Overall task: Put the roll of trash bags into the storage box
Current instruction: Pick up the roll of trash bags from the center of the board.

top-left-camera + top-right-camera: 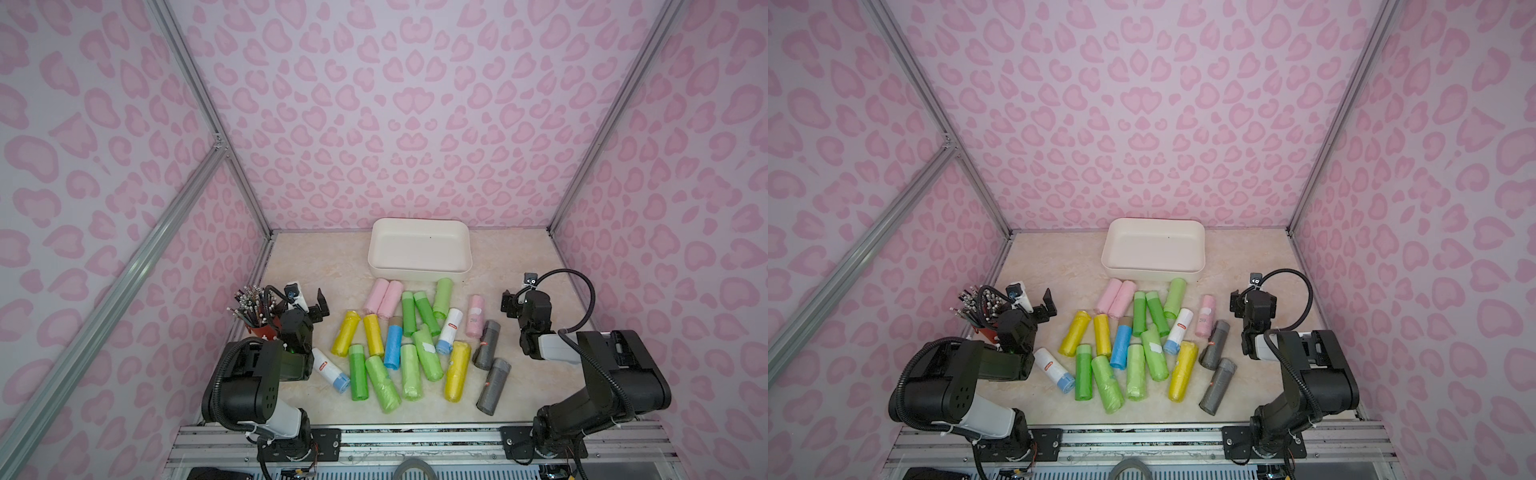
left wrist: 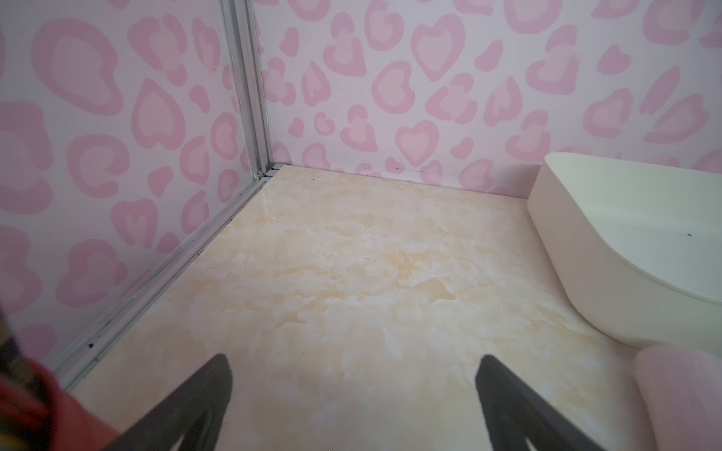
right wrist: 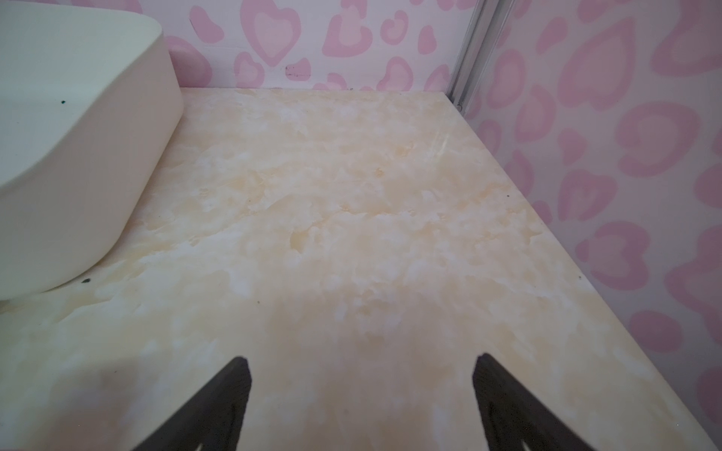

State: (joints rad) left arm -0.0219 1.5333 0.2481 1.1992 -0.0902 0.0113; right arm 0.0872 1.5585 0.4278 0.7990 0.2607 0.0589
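Standing at the back of the marble-patterned desk (image 1: 316, 266), close to the rear wall (image 1: 415, 124), the storage box (image 1: 419, 275) shows its bare cream floor from wall to wall in both top views, marked only by a small dark speck (image 1: 430, 237). All the rolls of trash bags (image 1: 393, 347) lie outside it, scattered on the desk in front of its near wall, between the two arms. A light green roll (image 1: 443, 297) comes nearest, its end just beside that wall. Two pink rolls (image 1: 391, 297) lie side by side, touching, a little to its left. Rolls in yellow, green, blue and white crowd the middle, and two grey rolls (image 1: 487, 345) lie at the right edge of the cluster. A white roll (image 1: 328, 368) with a blue end lies just beside the left arm (image 1: 249, 374). At the desk's left edge a red cup (image 1: 262, 331) stands upright, packed with pencils (image 1: 249, 301) that fan out of its top. The left tool (image 2: 353, 361) hovers beside the cup, jaws wide apart, gripping nothing. The right tool (image 3: 361, 361), right of the rolls, likewise stands spread over bare desk.
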